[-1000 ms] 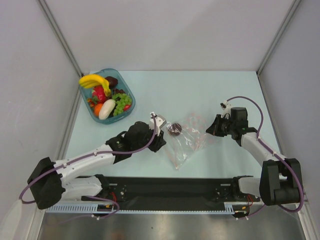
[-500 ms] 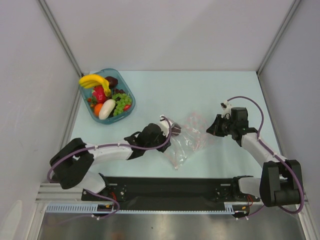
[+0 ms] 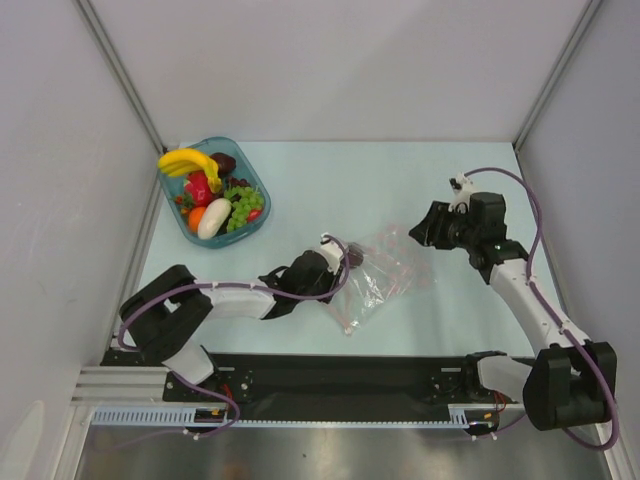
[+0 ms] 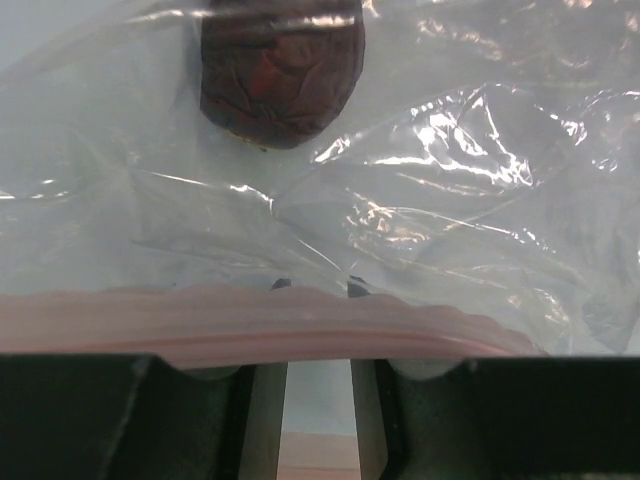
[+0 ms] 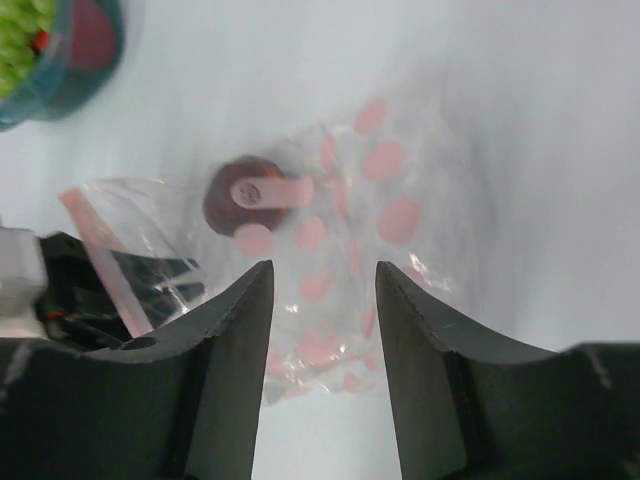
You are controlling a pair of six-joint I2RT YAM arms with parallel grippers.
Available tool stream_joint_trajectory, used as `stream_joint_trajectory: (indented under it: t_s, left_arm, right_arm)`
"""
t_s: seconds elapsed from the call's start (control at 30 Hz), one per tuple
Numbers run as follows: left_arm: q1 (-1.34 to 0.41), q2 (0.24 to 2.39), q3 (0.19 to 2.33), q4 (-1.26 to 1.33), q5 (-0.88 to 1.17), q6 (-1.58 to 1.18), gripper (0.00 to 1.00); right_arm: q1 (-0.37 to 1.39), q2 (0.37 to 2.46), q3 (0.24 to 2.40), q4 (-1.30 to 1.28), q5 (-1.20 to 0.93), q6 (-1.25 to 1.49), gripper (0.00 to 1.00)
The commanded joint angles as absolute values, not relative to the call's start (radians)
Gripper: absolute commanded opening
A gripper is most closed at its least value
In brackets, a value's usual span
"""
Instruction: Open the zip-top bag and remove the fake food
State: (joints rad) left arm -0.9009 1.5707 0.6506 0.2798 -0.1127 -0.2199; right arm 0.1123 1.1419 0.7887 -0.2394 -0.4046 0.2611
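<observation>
Centrally, the zip-top bag (image 3: 385,272) lies crumpled on the pale table (image 3: 400,180), between the two grippers. One dark purple piece (image 4: 282,75) sits inside it, near the mouth. The left gripper (image 3: 338,262) is low at the bag's opening, its jaws slightly apart with bare table showing in the gap, and the pinkish zip strip (image 4: 150,315) runs across both fingers. The right gripper (image 5: 323,270) hangs above the bag's far side, jaws well apart and holding nothing. A teal tray (image 3: 218,141) at far left holds the banana (image 3: 185,160), green grapes (image 3: 242,205) and white oval piece (image 3: 212,220).
</observation>
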Motion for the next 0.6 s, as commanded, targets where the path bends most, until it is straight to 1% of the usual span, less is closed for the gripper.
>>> stream_joint_trajectory:
  t_s: [0.0, 0.07, 0.1, 0.27, 0.33, 0.37, 0.4, 0.47, 0.5, 0.57]
  left_arm:
    - [-0.907, 1.588, 0.630, 0.354, -0.129, -0.232, 0.33]
    - [-0.907, 1.583, 0.618, 0.371, -0.130, -0.233, 0.33]
    - [-0.907, 1.582, 0.615, 0.377, -0.132, -0.235, 0.33]
    - [-0.907, 1.588, 0.635, 0.402, -0.109, -0.222, 0.34]
    - [-0.905, 1.598, 0.646, 0.411, -0.104, -0.216, 0.37]
    - [-0.904, 1.601, 0.653, 0.422, -0.106, -0.215, 0.38]
    - [-0.904, 1.609, 0.658, 0.426, -0.106, -0.212, 0.44]
    - [-0.896, 1.617, 0.672, 0.440, -0.107, -0.210, 0.50]
    - [-0.891, 1.623, 0.675, 0.443, -0.104, -0.209, 0.55]
    - [-0.878, 1.632, 0.684, 0.463, -0.091, -0.206, 0.60]
  right_arm:
    - [0.156, 1.187, 0.883, -0.196, -0.368, 0.273, 0.51]
    - [0.195, 1.228, 0.926, -0.160, -0.362, 0.278, 0.50]
    - [0.208, 1.285, 0.940, -0.146, -0.364, 0.282, 0.49]
    - [0.282, 1.480, 1.057, -0.083, -0.364, 0.285, 0.40]
    - [0.304, 1.575, 1.089, -0.075, -0.368, 0.285, 0.37]
    - [0.311, 1.601, 1.116, -0.072, -0.371, 0.284, 0.34]
    - [0.317, 1.629, 1.126, -0.072, -0.373, 0.282, 0.33]
    - [0.334, 1.689, 1.137, -0.068, -0.371, 0.276, 0.30]
    - [0.340, 1.704, 1.141, -0.067, -0.370, 0.273, 0.29]
    - [0.351, 1.747, 1.140, -0.060, -0.377, 0.275, 0.27]
